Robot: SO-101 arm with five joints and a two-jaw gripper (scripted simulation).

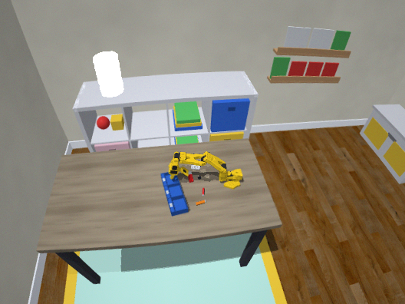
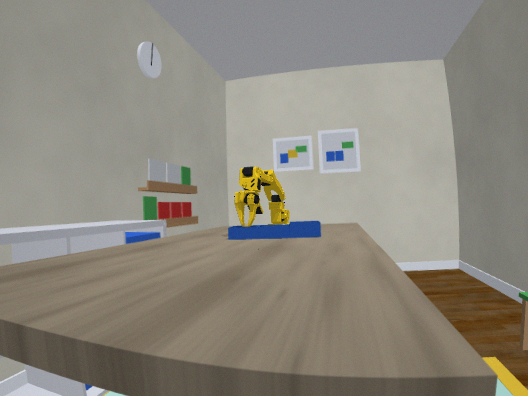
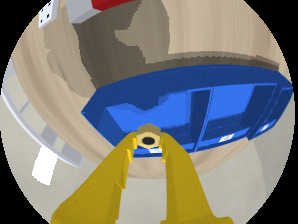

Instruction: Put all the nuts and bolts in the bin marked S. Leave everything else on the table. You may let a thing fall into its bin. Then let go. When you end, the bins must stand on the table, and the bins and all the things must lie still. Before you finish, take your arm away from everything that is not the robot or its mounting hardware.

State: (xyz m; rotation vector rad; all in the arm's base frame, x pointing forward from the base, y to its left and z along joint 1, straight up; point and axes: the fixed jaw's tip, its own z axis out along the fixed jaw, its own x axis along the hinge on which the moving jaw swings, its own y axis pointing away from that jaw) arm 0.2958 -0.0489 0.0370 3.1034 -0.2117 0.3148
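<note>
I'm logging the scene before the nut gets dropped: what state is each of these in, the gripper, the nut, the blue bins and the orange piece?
gripper: shut on the nut
nut: held between the fingertips
blue bins: standing on the table, open-topped
orange piece: lying on the table

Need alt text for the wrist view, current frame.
The gripper holds a brass-coloured hex nut between its fingertips, in front of a blue divided bin block on the wooden table. Parts of a white die and a red-and-grey object show at the upper left.
</note>
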